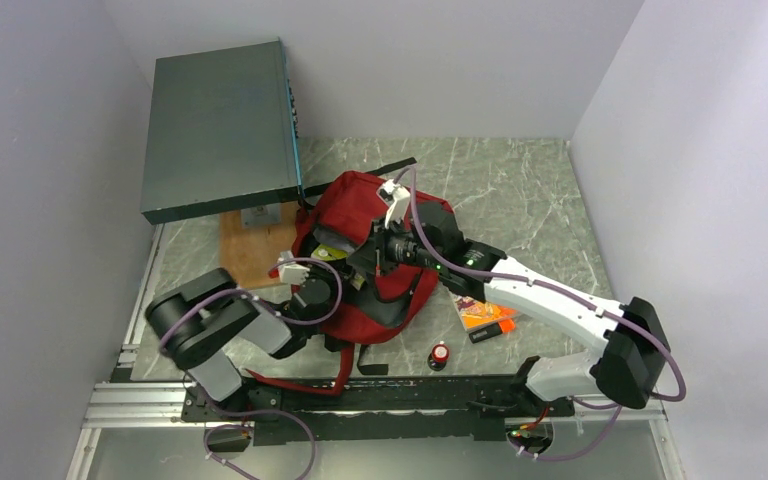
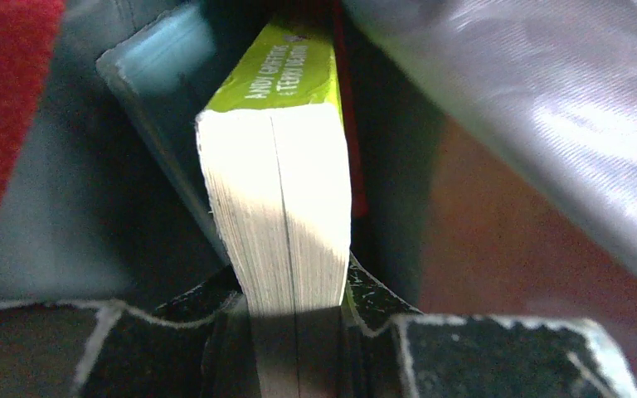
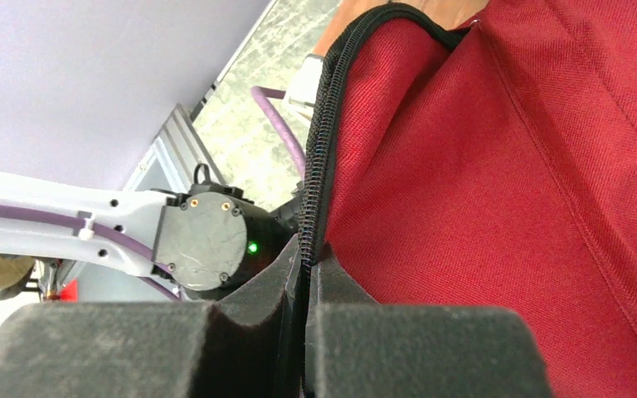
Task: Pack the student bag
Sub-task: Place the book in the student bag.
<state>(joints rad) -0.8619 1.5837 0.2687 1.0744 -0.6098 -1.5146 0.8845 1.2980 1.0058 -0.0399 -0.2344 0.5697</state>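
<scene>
The student bag (image 1: 385, 205), dark red, lies open in the middle of the table. My left gripper (image 2: 294, 307) is shut on a thick book (image 2: 278, 191) with white page edges and a lime-green cover, holding it edge-on inside the bag's opening beside the grey lining (image 2: 547, 91). From above, the left gripper (image 1: 332, 272) sits at the bag's mouth with the book (image 1: 328, 248) just showing. My right gripper (image 3: 307, 278) is shut on the black zip edge (image 3: 322, 141) of the bag's red fabric (image 3: 506, 166); from above, the right gripper (image 1: 368, 260) is over the bag's centre.
A large dark grey case (image 1: 220, 125) rests on a wooden block (image 1: 250, 250) at the back left. An orange booklet (image 1: 482, 314), a black marker-like item (image 1: 492, 333) and a small red-and-black round object (image 1: 440, 354) lie right of the bag. A dark flat item (image 2: 153, 79) stands inside the bag.
</scene>
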